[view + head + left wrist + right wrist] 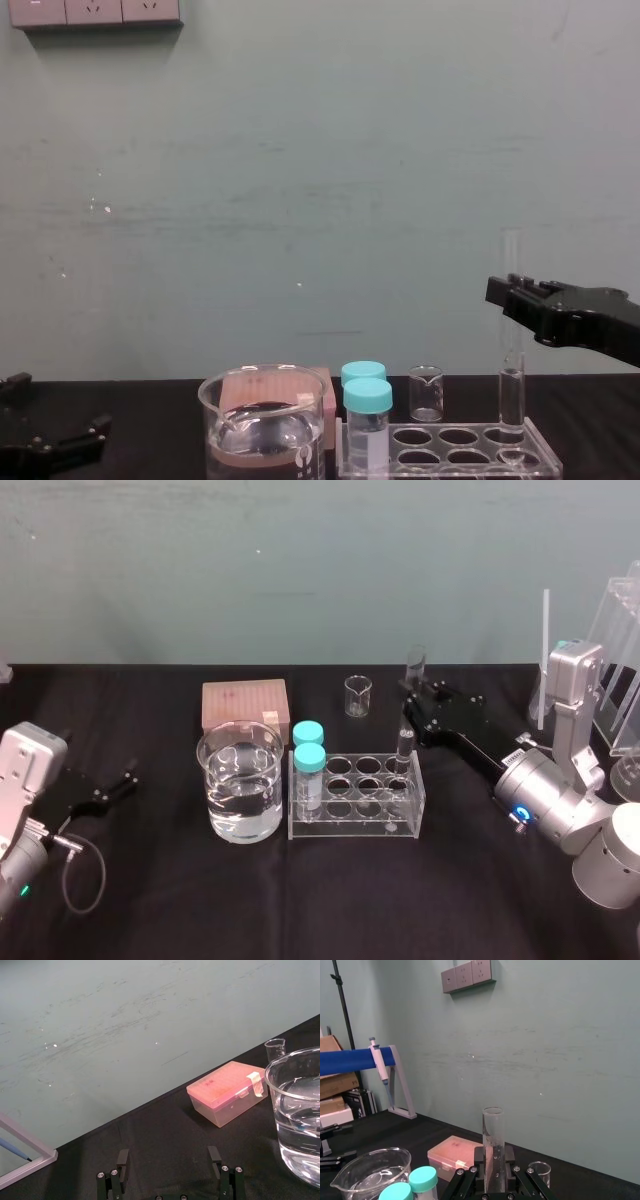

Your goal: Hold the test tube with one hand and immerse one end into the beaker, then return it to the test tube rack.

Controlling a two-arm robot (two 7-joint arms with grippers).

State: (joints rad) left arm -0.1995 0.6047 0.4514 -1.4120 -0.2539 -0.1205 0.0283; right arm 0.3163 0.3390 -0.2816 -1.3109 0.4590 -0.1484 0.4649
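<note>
Beaker [240,780] sits left of the rack [357,820]; the left gripper [168,1155] idles far left, jaws apart. Your right gripper [510,298] has its jaws closed on the tube [512,375] — upright in the rack's back right hole — so keep it vertical through the hole.

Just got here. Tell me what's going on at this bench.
The right claw is shut on the upright test tube, whose lower end sits in a back corner hole of the test tube rack. The beaker, holding clear liquid, stands beside the rack on the robot's left. The left claw is open, parked far off on the left.
</note>
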